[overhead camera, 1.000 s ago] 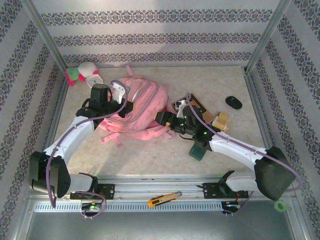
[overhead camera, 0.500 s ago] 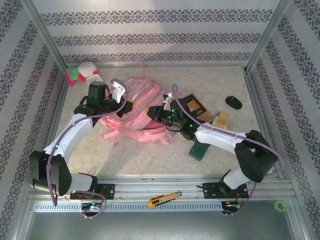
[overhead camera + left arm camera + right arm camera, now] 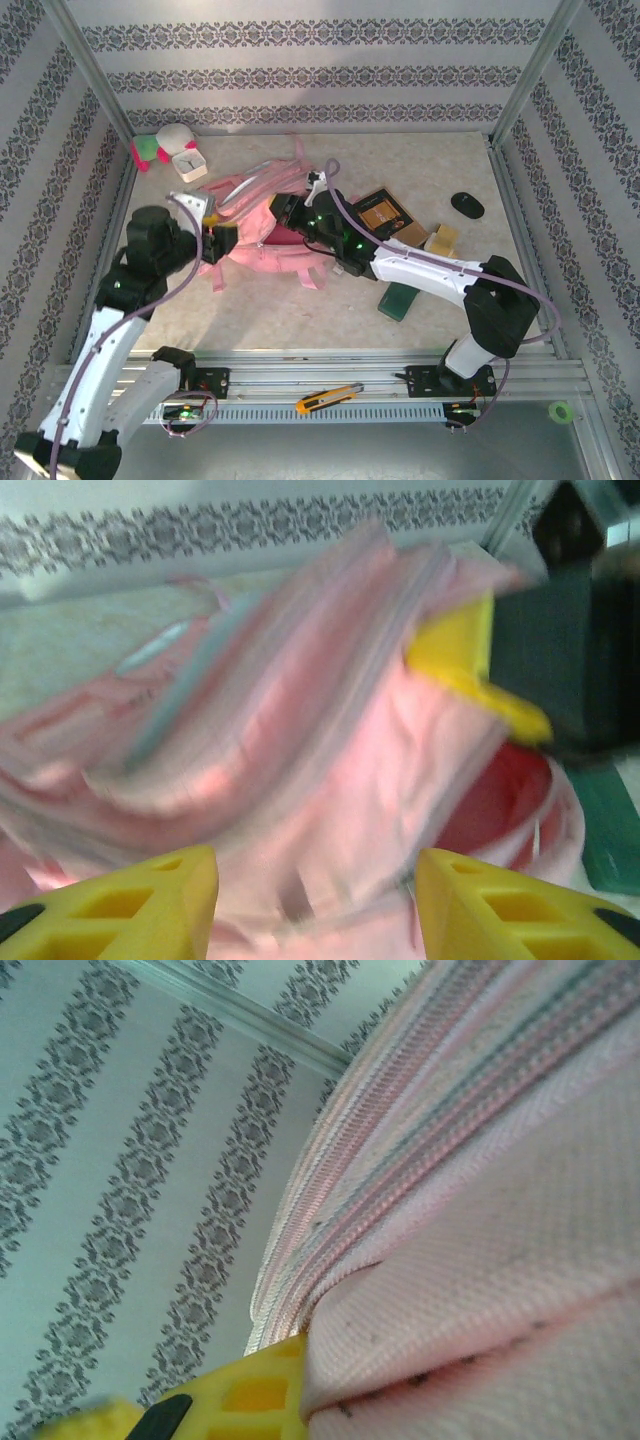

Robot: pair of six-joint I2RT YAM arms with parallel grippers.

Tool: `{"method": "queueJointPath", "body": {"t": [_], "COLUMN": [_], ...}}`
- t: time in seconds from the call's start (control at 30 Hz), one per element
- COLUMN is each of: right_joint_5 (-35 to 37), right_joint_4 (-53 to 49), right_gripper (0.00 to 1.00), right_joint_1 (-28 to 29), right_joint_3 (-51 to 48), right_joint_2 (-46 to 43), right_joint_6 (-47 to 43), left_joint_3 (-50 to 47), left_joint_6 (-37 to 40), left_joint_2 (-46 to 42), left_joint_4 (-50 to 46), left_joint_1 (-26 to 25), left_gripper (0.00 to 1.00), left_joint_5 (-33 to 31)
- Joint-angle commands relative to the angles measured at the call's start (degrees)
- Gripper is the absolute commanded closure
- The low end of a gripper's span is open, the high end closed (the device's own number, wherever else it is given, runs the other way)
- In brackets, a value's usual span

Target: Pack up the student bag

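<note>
Bag: pink bag [image 3: 262, 228] lies mid-table, left of centre, between both arms. Long axis runs approx. left-right, right end angled toward the far wall.
Right gripper: right gripper [image 3: 286, 209] is over the bag's middle, at the edge of its opening, fingers pressed together and pinching a fold of pink fabric.
Left gripper: left gripper [image 3: 222, 241] sits just off the bag's near-left end, fingers [image 3: 150, 890] spread w/ nothing clamped. The bag is straight ahead of it.
Nearer arm: we judge both are w/in reach. Right has the hold, left is free.
Next move: prob. turns on the left gripper going forward into fabric opposite the right's pinch.
</note>
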Motion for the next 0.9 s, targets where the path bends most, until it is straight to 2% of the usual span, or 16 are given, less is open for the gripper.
{"method": "queueJointPath", "body": {"t": [0.0, 0.23, 0.4, 0.53, 0.6, 0.7, 0.77, 0.87], "right_joint_5": [5.2, 5.8, 5.7, 4.8, 4.3, 3.8, 3.6, 3.2], "right_joint_4": [5.5, 4.0, 3.7, 3.3, 2.9, 1.3, 0.7, -0.1], "right_gripper": [1.00, 1.00, 1.00, 1.00, 1.00, 1.00, 1.00, 1.00], "right_joint_1": [0.2, 0.5, 1.0, 1.3, 1.3, 1.3, 1.3, 1.3], "right_joint_3": [5.2, 7.8, 7.8, 8.1, 8.3, 8.6, 8.7, 8.6], "right_joint_2": [0.4, 1.5, 1.7, 1.7, 1.6, 1.3, 1.1, 0.5], "right_joint_6": [-1.8, -2.3, -2.3, -2.2, -2.5, -3.1, -3.5, -4.3], "left_joint_3": [-5.3, -7.2, -6.6, -7.3, -7.6, -8.3, -9.1, -9.3], "left_joint_6": [-6.1, -6.2, -7.8, -9.7, -10.0, -10.3, -10.4, -10.2], "left_joint_2": [-2.0, 1.3, 5.5, 7.9, 8.5, 8.5, 8.0, 7.4], "left_joint_4": [-3.7, 2.9, 7.8, 9.8, 10.1, 10.7, 10.8, 8.8], "left_joint_1": [-2.3, -9.4, -10.4, -10.6, -10.5, -10.5, -10.6, -10.5], "left_gripper": [0.47, 0.45, 0.45, 0.47, 0.55, 0.79, 0.90, 0.98], "left_joint_5": [-0.4, -2.0, -2.0, -8.9, -11.6, -12.6, -12.7, -14.6]}}
